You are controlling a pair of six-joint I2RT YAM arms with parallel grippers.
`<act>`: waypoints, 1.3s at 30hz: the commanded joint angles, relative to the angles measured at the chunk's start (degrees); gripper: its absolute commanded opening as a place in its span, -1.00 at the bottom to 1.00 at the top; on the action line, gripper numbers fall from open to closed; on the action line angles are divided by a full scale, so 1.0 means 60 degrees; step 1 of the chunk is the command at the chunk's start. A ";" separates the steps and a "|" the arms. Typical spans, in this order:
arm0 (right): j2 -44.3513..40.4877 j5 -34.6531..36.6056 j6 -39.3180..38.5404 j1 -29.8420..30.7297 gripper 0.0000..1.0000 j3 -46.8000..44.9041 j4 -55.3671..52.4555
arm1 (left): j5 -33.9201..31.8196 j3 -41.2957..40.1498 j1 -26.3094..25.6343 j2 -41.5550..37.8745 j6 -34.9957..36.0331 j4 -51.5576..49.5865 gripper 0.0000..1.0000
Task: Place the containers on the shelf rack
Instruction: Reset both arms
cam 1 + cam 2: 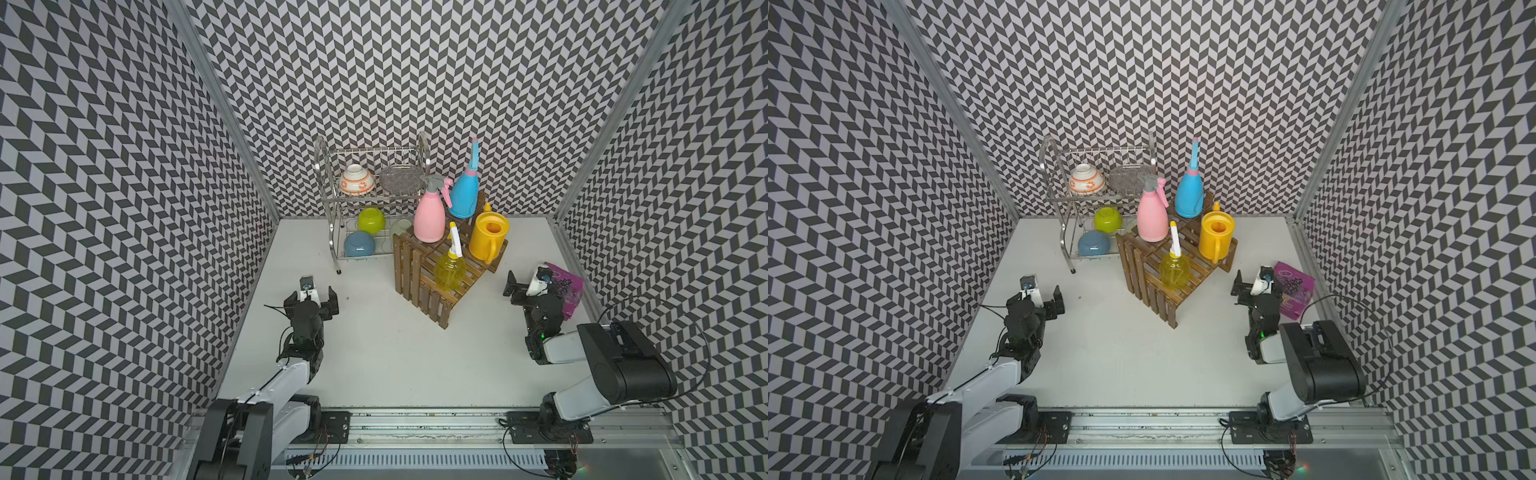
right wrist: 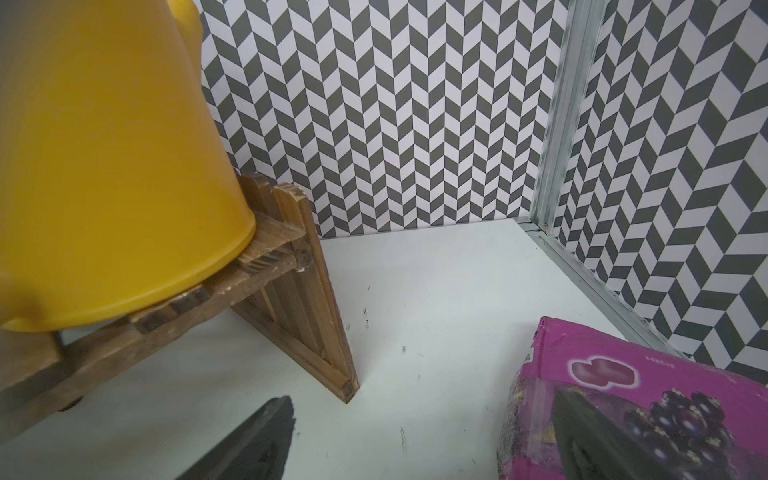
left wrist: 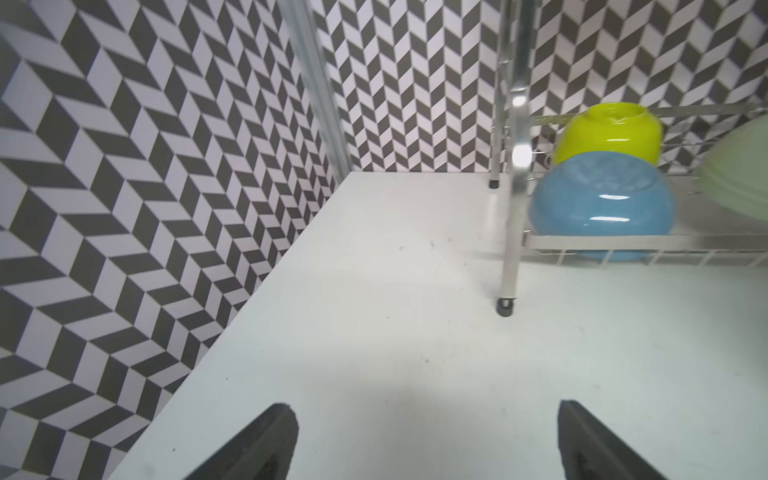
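Containers: blue spray bottle (image 1: 463, 195), pink spray bottle (image 1: 430, 218), watering can (image 1: 486, 239), round yellow spray bottle (image 1: 449, 270); all upright on the shelf rack (image 1: 419, 286), toward the far edge of the surface (image 1: 395, 365).
Left gripper (image 1: 312, 302): open, empty, near the left edge, well apart from the rack.
Right gripper (image 2: 419, 436): open, empty, between rack and purple package (image 2: 623, 374); nearer arm.
Status: placement judged complete.
Clearance: near half of the surface offers withdrawal room.

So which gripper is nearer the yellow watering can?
Right. The right gripper is close beside the yellow watering can; the left gripper is across the table, by the wire dish rack.
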 commanded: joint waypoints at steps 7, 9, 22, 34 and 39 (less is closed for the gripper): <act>-0.0187 -0.0048 -0.0054 -0.0050 0.99 0.0096 0.0286 | 0.2554 0.0483 0.0574 0.1974 0.0671 0.3343 0.99; -0.0180 -0.0057 -0.0064 -0.0049 0.99 0.0087 0.0286 | 0.3311 0.0098 0.0577 0.2085 0.0162 0.4586 0.99; -0.0188 -0.0054 -0.0050 -0.0038 0.99 0.0098 0.0278 | 0.3418 0.0584 0.0740 0.4017 -0.0039 0.5570 1.00; -0.0180 -0.0060 -0.0061 -0.0046 0.99 0.0097 0.0286 | 0.1785 0.0146 0.0048 0.3825 0.0211 0.6156 1.00; -0.0183 -0.0051 -0.0065 -0.0047 1.00 0.0098 0.0286 | 0.1205 -0.0720 -0.0414 0.3794 0.0590 0.7721 1.00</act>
